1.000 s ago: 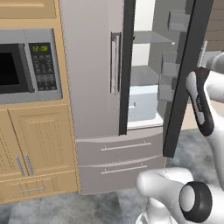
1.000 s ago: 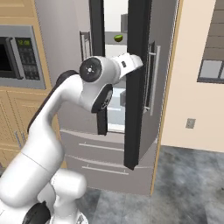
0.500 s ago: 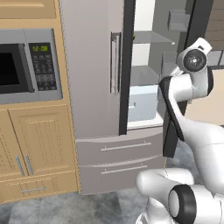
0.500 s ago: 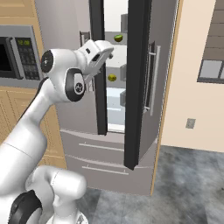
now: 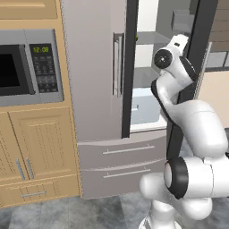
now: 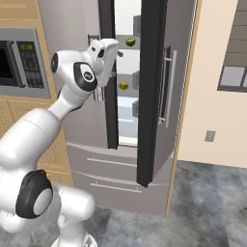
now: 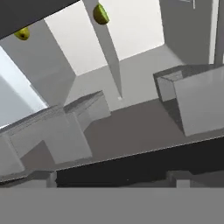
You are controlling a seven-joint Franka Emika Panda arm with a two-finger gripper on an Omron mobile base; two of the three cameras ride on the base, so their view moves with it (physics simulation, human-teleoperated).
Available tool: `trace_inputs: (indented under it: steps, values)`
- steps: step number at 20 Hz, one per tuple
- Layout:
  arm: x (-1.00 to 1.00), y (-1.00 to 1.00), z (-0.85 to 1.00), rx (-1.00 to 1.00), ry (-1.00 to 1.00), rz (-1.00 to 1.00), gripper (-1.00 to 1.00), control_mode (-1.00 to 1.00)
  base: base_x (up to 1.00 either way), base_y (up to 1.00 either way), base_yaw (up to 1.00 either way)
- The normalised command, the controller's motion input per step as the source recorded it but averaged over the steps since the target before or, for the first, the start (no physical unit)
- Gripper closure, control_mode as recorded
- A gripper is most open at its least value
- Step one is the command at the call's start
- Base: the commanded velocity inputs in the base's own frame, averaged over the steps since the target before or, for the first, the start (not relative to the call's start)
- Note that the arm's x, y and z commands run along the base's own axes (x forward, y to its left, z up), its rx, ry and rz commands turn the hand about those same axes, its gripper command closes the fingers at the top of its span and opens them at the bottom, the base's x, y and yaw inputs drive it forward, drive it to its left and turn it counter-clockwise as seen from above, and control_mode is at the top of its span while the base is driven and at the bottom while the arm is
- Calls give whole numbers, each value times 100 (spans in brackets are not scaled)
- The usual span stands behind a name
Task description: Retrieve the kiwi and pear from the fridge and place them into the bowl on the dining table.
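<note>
The only readable writing is a green clock reading 12:08 on the microwave [image 5: 27,71], built into light wood cabinets to the left of the fridge [image 5: 96,80]. The keypad below the clock is too small to read.

The fridge is tall, grey steel, with two upper doors and two drawers [image 5: 118,163] below. Only its right door stands open, showing black door edges and a white inside. A long bar handle [image 5: 117,65] runs down the left door.

Inside, in the right base view, a green fruit [image 6: 130,42] lies on an upper shelf and a yellow-green fruit [image 6: 124,85] lies on a shelf below it. Which is the kiwi and which the pear cannot be told at this size. The same two fruits show in the hand view, tilted: the green one [image 7: 100,14] at the top, the yellow-green one [image 7: 22,33] at the upper left. A pale drawer [image 5: 144,105] sits low in the compartment; what it holds cannot be seen. Grey door bins [image 7: 197,98] show in the hand view, and no contents can be seen in them.

The arm [image 5: 188,125] reaches up to the gap between the doors. The hand [image 6: 107,48] is at the height of the upper shelf, still in front of the fridge and well short of the green fruit. Its fingers are spread wide and it grasps nothing.
</note>
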Motion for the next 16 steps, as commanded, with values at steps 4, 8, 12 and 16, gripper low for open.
trace_inputs:
  steps: [4,8,12,16]
  values:
    - [77,-12,-1,-11,22,-15,-100,-100,0,0,0]
    - [79,-28,-1,-7,16,-11,-100,-100,0,0,0]
    - [56,-52,0,-5,7,-11,-100,-100,0,0,0]
    - [24,-83,-14,-3,1,-12,-100,-100,0,0,0]
